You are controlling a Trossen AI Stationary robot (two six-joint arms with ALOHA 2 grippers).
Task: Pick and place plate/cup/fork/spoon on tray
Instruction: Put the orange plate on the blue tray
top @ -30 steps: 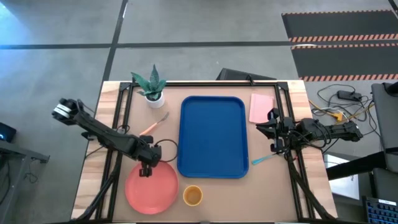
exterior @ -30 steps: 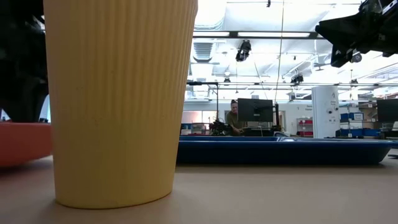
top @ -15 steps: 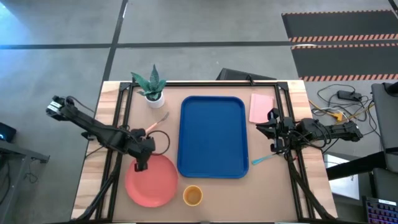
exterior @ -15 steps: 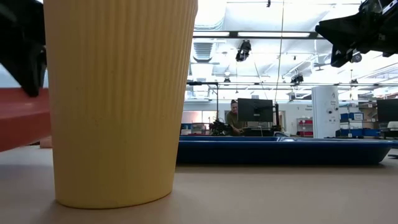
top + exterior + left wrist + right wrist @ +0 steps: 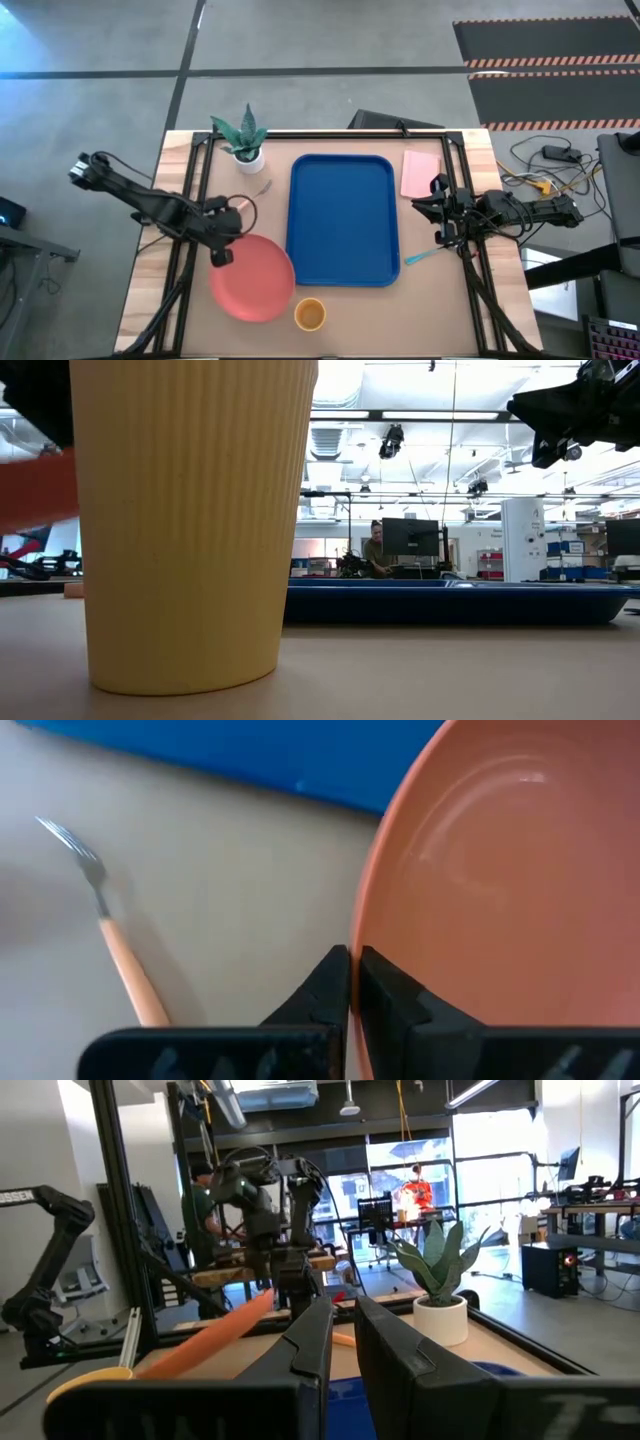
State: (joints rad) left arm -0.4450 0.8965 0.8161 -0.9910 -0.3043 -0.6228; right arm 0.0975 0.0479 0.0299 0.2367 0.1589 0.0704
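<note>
1. Left claw (image 5: 350, 982) of mine pinches the plate (image 5: 252, 291) by its rim and holds it up off the desk (image 5: 150, 290), just beside the tray (image 5: 342, 219).
2. I should keep a tight pinch, carry it flat over the tray, then lower it slowly.
3. I must miss the cup (image 5: 310, 315) and fork (image 5: 110, 935).
4. Right claw (image 5: 440, 212) waits pressed together near the spoon (image 5: 424, 257).

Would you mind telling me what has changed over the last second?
The left gripper, shut on the plate at its rim, has lifted it off the table and carried it toward the tray. The cup, fork, spoon and right gripper stayed put.
</note>
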